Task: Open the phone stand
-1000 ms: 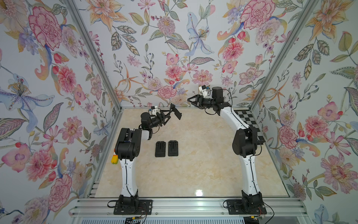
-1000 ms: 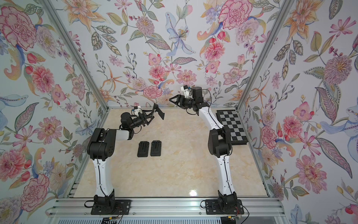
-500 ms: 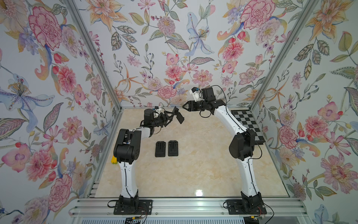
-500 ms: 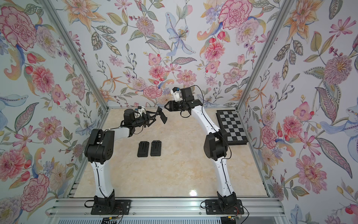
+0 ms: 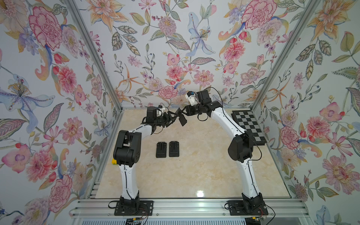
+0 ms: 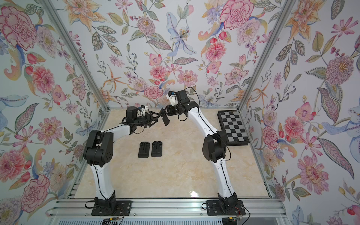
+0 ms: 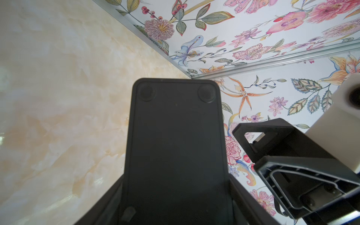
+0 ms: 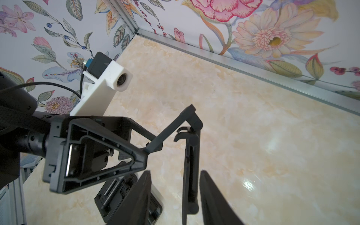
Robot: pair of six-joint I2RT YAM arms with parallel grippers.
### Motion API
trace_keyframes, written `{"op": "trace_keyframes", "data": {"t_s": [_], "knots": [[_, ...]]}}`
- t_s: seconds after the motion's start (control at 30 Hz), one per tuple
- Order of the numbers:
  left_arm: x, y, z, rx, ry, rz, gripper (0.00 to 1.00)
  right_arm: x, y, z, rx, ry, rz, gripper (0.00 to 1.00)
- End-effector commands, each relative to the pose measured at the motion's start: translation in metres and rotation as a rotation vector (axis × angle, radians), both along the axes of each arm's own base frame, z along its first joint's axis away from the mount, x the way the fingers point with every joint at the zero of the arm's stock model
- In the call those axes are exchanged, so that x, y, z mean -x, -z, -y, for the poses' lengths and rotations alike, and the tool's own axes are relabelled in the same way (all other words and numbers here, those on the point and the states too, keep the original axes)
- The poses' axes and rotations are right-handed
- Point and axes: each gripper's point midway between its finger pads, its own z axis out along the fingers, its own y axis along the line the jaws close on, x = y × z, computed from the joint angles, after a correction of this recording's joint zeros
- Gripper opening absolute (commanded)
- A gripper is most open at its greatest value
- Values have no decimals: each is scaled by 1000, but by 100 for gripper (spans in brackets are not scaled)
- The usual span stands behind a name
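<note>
A black phone stand (image 5: 182, 119) (image 6: 166, 120) hangs in the air over the back of the table. My left gripper (image 5: 173, 116) (image 6: 155, 118) is shut on its base plate (image 7: 175, 146), which fills the left wrist view with two rubber feet showing. In the right wrist view the stand is edge-on, partly unfolded. One plate slants up from the left gripper (image 8: 153, 150) to a hinge, and the other plate (image 8: 191, 171) hangs down from it. My right gripper (image 5: 184, 113) (image 8: 175, 187) is open, its jaws either side of that hanging plate with gaps showing.
Two folded black stands (image 5: 161, 149) (image 5: 174, 149) lie flat side by side mid-table, seen also in a top view (image 6: 144, 149). A checkered board (image 5: 248, 126) lies along the right wall. A small yellow object (image 5: 113, 161) sits by the left arm's elbow.
My right arm has swung left to meet the stand, and its jaws have narrowed around the hanging plate. The left gripper has carried the stand slightly rightward, still gripping it.
</note>
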Motion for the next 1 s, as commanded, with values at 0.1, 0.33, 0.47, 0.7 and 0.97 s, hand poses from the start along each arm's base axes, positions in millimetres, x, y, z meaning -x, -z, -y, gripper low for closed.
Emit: {"op": "trace_keyframes", "data": {"t_s": [0.1, 0.33, 0.47, 0.7, 0.97], "knots": [[3, -37, 8, 5, 40, 104, 0, 6, 29, 1, 55, -2, -50, 40], [3, -41, 8, 3, 41, 112, 0, 14, 44, -2, 74, -17, -84, 37], [3, -42, 8, 2, 39, 112, 0, 19, 52, -5, 79, -27, -101, 37], [3, -45, 10, 4, 42, 118, 0, 18, 57, -7, 74, -26, -105, 30], [4, -52, 10, 9, 48, 123, 0, 19, 67, -10, 73, -29, -128, 25]]}}
